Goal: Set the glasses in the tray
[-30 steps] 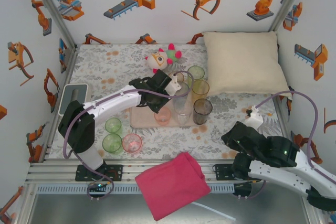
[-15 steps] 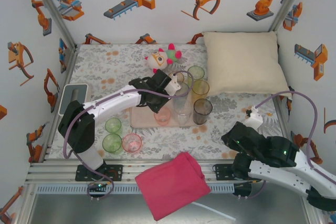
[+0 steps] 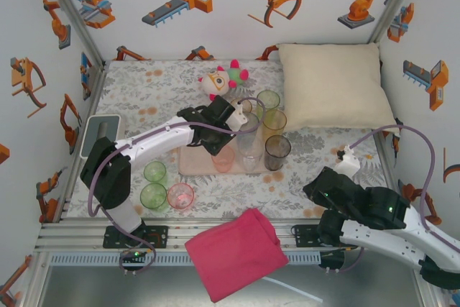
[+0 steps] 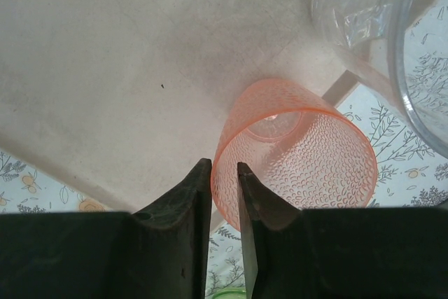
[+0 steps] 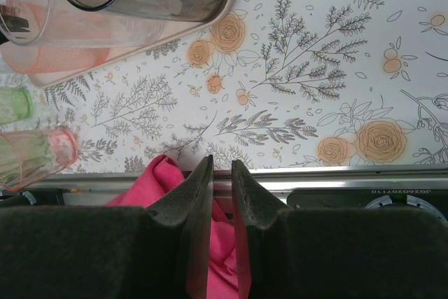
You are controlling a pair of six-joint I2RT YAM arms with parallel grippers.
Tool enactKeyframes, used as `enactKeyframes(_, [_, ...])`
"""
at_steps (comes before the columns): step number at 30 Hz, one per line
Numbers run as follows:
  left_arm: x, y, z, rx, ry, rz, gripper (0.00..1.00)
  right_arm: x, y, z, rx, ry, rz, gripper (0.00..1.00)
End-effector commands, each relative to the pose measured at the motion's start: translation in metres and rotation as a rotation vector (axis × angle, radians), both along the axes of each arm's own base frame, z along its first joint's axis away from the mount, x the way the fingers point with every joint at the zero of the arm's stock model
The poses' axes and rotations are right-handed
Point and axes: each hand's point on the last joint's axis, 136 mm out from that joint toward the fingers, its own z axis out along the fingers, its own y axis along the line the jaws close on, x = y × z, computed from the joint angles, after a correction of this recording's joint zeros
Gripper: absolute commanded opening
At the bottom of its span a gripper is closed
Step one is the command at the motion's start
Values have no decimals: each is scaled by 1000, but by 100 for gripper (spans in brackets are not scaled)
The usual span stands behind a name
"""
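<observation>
Carefully lift left gripper (image 4: 224, 167) straight off the orange dimpled tumbler (image 4: 301, 152) at the near edge of the tray (image 4: 105, 68), jaws barely parted and loose astride its rim, else risk snagging and tipping it into the clear tumbler (image 4: 364, 26) just right.

Cream pillow (image 3: 334, 84), plush toy (image 3: 221, 80), pink cloth (image 3: 236, 253)

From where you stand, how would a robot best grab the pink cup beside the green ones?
By its rim, from straight above: the pink cup stands upright, mouth open, so one finger could go inside, one outside. Probably take its right-hand wall, since a green cup sits close on its left.
</observation>
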Motion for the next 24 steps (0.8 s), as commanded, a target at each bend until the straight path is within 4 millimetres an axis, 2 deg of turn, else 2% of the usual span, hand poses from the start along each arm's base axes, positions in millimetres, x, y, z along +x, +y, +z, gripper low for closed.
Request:
enactKeyframes(1, [0, -2, 5, -2, 4, -18, 27, 2, -4, 1, 10, -13, -29, 21])
enactKeyframes(17, [7, -5, 30, -24, -48, -19, 39, 2, -5, 0, 7, -14, -28, 21])
enactKeyframes(24, [9, -5, 66, -73, -89, 2, 45, 1, -7, -1, 12, -20, -34, 21])
